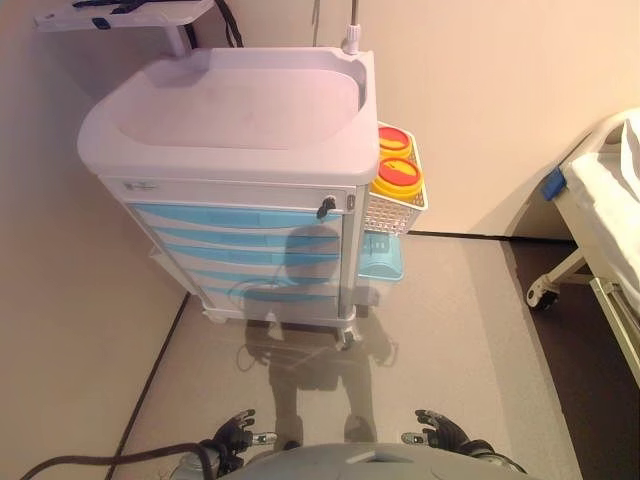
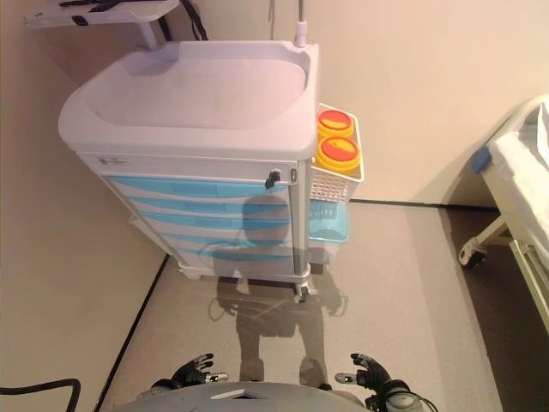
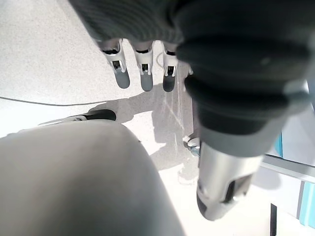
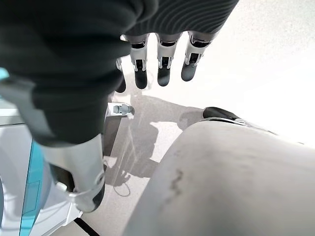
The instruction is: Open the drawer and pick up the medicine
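A white medical cart (image 1: pixel 230 115) with a recessed top stands against the wall ahead. Its front carries several light blue drawers (image 1: pixel 240 245), all shut, under a white top drawer with a dark lock knob (image 1: pixel 326 207). No medicine shows in any view. My left hand (image 1: pixel 235 432) hangs low at the bottom edge, far from the cart, fingers (image 3: pixel 142 73) relaxed and holding nothing. My right hand (image 1: pixel 440 430) hangs likewise at the bottom right, fingers (image 4: pixel 163 69) straight and holding nothing.
A white wire basket (image 1: pixel 398 195) on the cart's right side holds two yellow containers with red lids (image 1: pixel 397 172); a light blue bin (image 1: pixel 382 258) hangs below it. A bed frame (image 1: pixel 600 215) on castors stands at the right. A wall runs along the left.
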Motion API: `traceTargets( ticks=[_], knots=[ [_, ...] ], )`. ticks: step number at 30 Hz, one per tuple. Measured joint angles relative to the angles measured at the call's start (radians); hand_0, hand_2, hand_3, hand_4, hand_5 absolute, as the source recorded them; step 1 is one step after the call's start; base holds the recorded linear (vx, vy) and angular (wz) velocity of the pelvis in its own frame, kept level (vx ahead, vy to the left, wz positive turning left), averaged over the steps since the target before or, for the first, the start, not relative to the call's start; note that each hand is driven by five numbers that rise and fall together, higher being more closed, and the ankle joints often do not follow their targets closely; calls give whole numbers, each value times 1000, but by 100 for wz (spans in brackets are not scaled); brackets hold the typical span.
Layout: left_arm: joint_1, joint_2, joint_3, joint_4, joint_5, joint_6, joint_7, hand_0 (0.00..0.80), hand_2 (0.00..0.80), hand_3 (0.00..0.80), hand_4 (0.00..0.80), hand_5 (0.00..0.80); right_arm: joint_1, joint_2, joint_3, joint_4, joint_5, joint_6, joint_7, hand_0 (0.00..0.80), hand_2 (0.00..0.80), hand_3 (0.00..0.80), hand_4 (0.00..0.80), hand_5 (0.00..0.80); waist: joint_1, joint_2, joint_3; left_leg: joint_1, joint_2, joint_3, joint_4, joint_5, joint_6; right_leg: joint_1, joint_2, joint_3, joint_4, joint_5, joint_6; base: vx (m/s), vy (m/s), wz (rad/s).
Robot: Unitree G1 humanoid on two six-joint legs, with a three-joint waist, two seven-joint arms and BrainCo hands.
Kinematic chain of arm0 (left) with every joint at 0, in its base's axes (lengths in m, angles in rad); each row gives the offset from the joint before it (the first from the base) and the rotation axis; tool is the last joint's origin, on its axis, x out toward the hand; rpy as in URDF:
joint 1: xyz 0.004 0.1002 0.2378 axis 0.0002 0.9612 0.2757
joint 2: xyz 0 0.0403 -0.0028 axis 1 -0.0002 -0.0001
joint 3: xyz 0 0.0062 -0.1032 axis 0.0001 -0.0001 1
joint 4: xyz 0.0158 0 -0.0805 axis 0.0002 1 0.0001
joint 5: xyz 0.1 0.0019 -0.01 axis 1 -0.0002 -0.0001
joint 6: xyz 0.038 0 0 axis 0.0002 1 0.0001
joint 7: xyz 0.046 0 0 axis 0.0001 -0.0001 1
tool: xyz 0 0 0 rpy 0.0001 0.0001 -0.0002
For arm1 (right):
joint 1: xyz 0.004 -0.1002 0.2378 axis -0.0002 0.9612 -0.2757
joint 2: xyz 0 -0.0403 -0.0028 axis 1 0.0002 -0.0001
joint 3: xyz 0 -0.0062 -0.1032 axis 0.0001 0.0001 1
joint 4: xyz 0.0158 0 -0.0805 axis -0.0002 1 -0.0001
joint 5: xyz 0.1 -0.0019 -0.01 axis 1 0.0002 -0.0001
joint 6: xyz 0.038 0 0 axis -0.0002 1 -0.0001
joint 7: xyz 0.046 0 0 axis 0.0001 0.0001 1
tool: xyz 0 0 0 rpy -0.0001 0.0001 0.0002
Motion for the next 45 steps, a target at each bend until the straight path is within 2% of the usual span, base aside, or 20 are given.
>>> traceTargets(
  ticks=[12,21,25,30,37,42,45],
  knots=[
    [-1,0,0,0,-3,-17,-18,0,0,0,0,0,0,0,0,0,0,0,1,0,0,0,0,0,0,0,0,0,0,0,0,0,0,0,0,0,0,0,0,0,0,0],
    [0,0,1,2,-24,-17,25,0,0,0,0,0,3,1,0,1,0,-2,-1,0,0,0,0,0,-1,-4,3,-1,0,3,0,0,0,-4,0,4,3,0,1,0,5,-1],
    [-10,0,0,2,-74,-22,25,0,0,0,0,0,-14,-3,1,0,0,-14,-12,0,0,0,0,0,0,-2,12,-47,1,16,11,0,1,-67,-1,13,31,-3,5,-74,35,-11],
    [-86,2,2,-1,-173,-66,41,0,0,0,0,0,-76,-6,7,-5,0,-21,-33,0,0,0,0,0,0,-14,100,-137,0,31,59,3,4,-171,-5,31,96,-2,4,-121,31,-11],
    [-237,9,10,-10,-328,-164,43,0,0,0,0,0,-201,-10,25,-19,18,-37,-62,0,0,0,0,0,0,-50,231,-287,-6,66,170,-9,11,-351,-12,66,235,-6,0,-92,57,-16],
    [-306,21,16,-37,-430,-215,40,0,0,0,0,0,-234,-12,23,-25,59,-36,-89,0,0,0,0,0,-19,-86,286,-362,-15,98,246,-34,28,-441,-21,108,304,-14,10,-68,78,-18],
    [-336,32,65,-96,-553,-243,10,0,0,0,0,0,-248,-13,25,-51,91,-35,-91,0,0,0,0,0,-36,-118,318,-438,-17,120,323,-60,41,-512,-22,140,343,-8,18,-83,80,-25]
  ],
)
